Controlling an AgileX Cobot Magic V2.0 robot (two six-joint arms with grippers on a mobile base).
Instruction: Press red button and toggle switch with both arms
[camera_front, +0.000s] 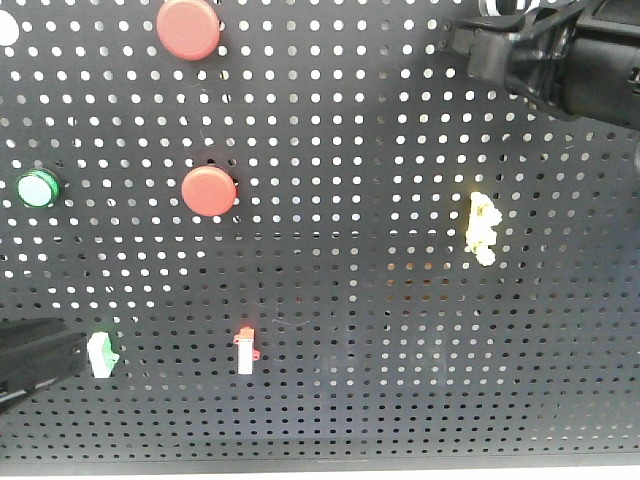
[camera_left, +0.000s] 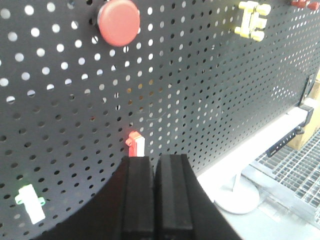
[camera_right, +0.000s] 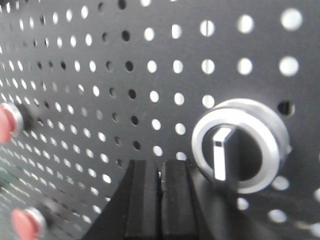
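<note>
Backlit pegboard (camera_front: 352, 392), dim, edges perhaps blurred

A black perforated board (camera_front: 400, 380) fills the view; metal grating (camera_left: 295, 170) and a white round base (camera_left: 239, 200) lie beyond it.

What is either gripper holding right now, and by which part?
Nothing. The left gripper and the right gripper are both shut, jaws pressed together with nothing between them.

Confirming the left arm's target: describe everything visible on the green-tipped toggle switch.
The toggle switch is a small white rectangular block, plastic-looking, with a green tip at its upper end. It stands roughly upright on the black pegboard, low at camera left, left of the red-tipped switch. The left wrist view shows nothing touching it; the shut left gripper is apart from it.
</note>
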